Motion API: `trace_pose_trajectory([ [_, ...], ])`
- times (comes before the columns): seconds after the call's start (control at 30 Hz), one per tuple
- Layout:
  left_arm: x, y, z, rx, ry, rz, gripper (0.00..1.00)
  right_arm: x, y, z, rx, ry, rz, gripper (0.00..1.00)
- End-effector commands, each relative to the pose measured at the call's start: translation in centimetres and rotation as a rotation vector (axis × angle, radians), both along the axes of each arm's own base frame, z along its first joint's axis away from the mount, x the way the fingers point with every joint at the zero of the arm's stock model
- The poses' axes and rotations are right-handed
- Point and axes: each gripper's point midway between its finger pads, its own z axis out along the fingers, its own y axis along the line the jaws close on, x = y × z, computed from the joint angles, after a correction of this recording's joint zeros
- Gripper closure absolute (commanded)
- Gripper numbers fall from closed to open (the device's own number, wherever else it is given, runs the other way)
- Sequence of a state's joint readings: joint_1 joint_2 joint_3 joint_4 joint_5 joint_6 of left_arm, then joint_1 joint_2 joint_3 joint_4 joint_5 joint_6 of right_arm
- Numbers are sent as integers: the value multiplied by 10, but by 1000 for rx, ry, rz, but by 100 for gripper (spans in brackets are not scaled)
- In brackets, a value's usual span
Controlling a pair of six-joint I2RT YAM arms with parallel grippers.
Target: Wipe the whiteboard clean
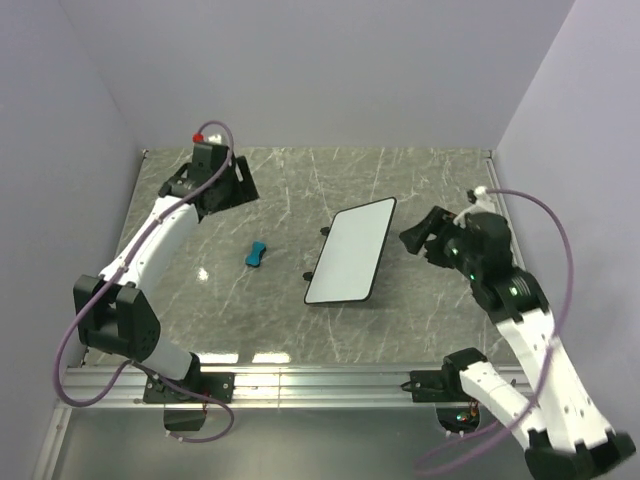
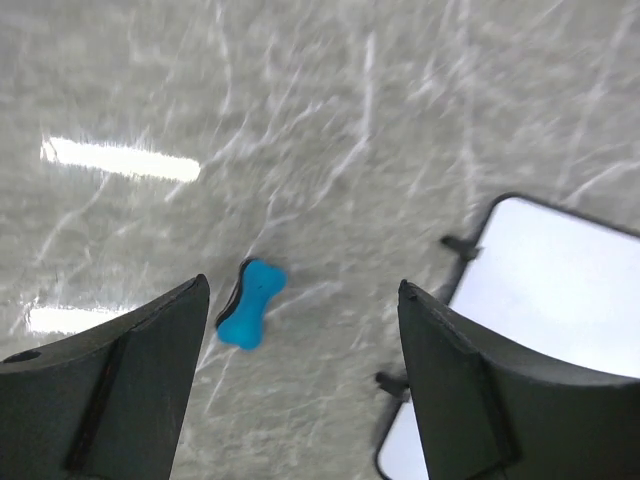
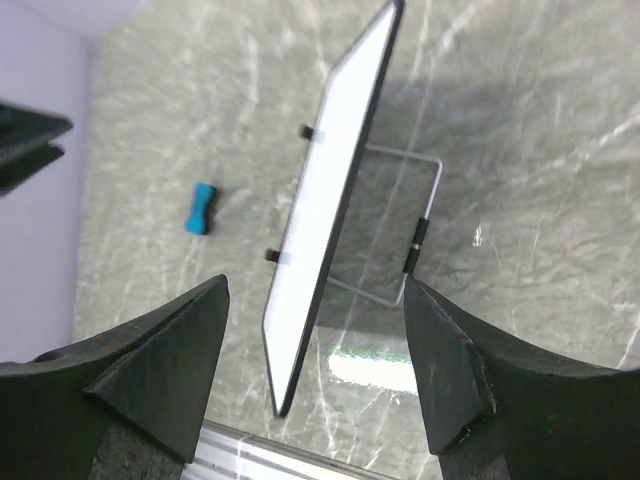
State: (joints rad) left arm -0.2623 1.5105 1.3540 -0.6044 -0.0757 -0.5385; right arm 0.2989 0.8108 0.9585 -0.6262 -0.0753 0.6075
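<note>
The whiteboard (image 1: 350, 252) stands tilted on the marble table, its white face blank; it also shows in the left wrist view (image 2: 560, 290) and edge-on in the right wrist view (image 3: 330, 210). A small blue eraser (image 1: 257, 253) (image 2: 251, 303) (image 3: 203, 209) lies on the table left of the board, apart from it. My left gripper (image 1: 242, 181) (image 2: 303, 290) hovers at the back left, open and empty, well above the eraser. My right gripper (image 1: 415, 238) (image 3: 315, 285) is just right of the board, open, holding nothing.
A wire stand (image 3: 425, 215) props the board from behind. An aluminium rail (image 1: 300, 380) runs along the near edge by the arm bases. Lilac walls close the table at the left, back and right.
</note>
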Motion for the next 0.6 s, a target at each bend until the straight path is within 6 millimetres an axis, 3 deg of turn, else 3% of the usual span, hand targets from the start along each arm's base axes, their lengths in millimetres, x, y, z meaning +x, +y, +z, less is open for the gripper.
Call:
trace_pose_trajectory([
  [0.0, 17, -6, 72, -43, -165, -10, 20, -25, -9, 5, -16, -82, 16, 23],
  [0.07, 21, -3, 85, -40, -181, 6, 20, -40, -13, 16, 5, -155, 25, 23],
  [0.1, 26, -4, 105, -49, -223, 7, 20, -46, -13, 10, -5, -156, 43, 23],
  [0.17, 32, -6, 120, -51, -241, 6, 20, -59, -17, 4, -29, -178, 62, 23],
  [0.23, 35, -7, 128, -60, -252, 5, 20, -67, -21, -1, -41, -183, 62, 23],
  [0.33, 37, -10, 136, -78, -261, 7, 21, -81, -15, 13, 26, -273, 100, 22],
  [0.57, 29, -8, 164, -132, -316, 41, 19, -86, -10, -1, 63, -239, 111, 20],
])
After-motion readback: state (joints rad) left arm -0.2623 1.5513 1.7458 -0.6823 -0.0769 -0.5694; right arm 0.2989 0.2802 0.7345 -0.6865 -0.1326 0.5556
